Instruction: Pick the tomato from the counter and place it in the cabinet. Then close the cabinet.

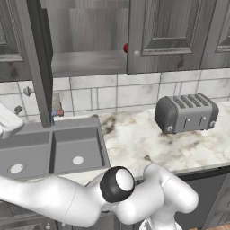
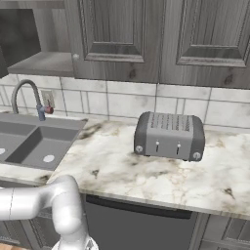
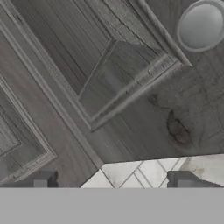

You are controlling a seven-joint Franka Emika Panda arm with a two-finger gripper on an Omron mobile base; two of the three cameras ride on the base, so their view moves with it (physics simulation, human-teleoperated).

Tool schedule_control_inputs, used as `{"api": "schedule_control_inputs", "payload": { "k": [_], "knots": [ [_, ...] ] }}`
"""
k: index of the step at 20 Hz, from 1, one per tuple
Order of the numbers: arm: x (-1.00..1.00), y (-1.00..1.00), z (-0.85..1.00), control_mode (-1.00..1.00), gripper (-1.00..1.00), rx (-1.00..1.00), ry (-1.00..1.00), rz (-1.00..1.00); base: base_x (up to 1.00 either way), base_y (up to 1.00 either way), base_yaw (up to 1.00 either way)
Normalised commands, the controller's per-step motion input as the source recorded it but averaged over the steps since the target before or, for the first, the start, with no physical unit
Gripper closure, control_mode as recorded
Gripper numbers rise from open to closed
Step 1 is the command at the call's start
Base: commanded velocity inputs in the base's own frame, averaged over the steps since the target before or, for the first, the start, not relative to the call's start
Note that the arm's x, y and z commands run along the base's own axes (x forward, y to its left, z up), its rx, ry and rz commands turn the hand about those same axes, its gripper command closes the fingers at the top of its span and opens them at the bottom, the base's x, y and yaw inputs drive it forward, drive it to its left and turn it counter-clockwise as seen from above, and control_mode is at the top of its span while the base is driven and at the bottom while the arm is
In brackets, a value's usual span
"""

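Tomato [image 1: 126,48] — small, red, seemingly shelved

No readable text, label, brand or number is showing anywhere: the toaster [image 2: 169,135] and the cabinet doors [image 1: 166,33] are appearing unmarked.

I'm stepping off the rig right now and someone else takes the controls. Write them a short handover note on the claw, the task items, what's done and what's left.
Claw: open, holding nothing, pointed close at a cabinet door panel with its round knob near the frame's top right.
Tomato: on the grey shelf inside the cabinet, partly hidden behind the closed right door's edge.
Counter: holds the toaster, with the sink to its left.
Done: tomato placed inside.
Left: swing the open door, seen edge-on at the left of the opening, shut.
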Motion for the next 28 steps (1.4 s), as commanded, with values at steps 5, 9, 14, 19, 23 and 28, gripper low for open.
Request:
{"api": "schedule_control_inputs", "payload": {
  "k": [5,9,14,19,23,28],
  "knots": [
    [0.13,-0.56,-0.13,-1.0,-1.0,-0.1,-0.23,-0.09,0.0,0.0,0.0],
    [0.25,-0.67,-0.11,-1.0,-1.0,-0.07,-0.22,-0.09,0.0,0.0,0.0],
    [0.67,-0.81,-0.14,-1.0,-1.0,-0.04,-0.13,-0.1,0.0,0.0,0.0],
    [0.19,-0.93,-0.02,-1.0,-1.0,-0.04,-0.18,-0.08,0.0,0.0,0.0],
    [0.0,-1.0,0.02,-1.0,-1.0,-0.03,-0.14,-0.03,0.0,0.0,0.0],
    [0.04,-1.0,0.1,-1.0,-1.0,-0.04,-0.15,0.0,0.0,0.0,0.0]
  ]
}}
